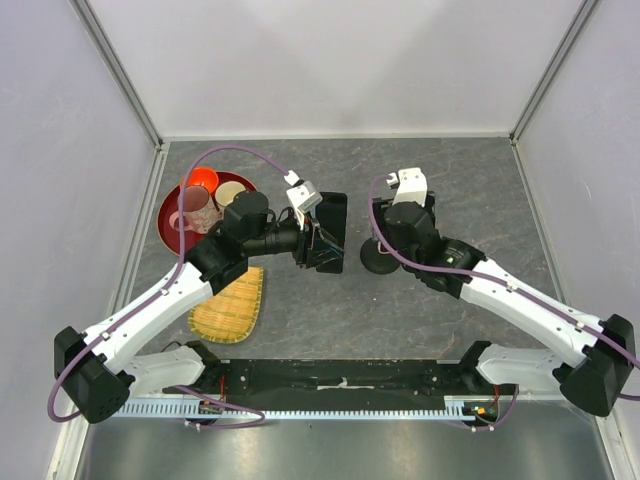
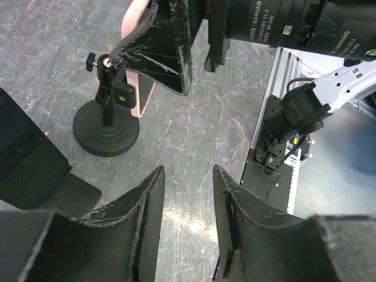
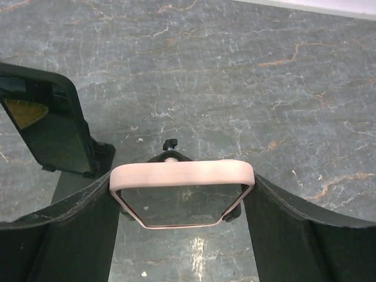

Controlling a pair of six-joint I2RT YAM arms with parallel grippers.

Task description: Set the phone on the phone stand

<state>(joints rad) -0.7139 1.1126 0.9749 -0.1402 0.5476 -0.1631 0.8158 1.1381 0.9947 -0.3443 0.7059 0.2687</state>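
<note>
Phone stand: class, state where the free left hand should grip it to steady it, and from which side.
Probably the thin upright post of the phone stand, above its wide flat base. Come in sideways with the left hand: the right hand holds the phone right over it, blocking any approach from above.

Glossy-screened phone [image 3: 182,205], matt plastic stand [image 2: 107,134]

phone [image 3: 182,176], pink case, upright by head of black round-base phone stand [image 2: 107,126].
</note>
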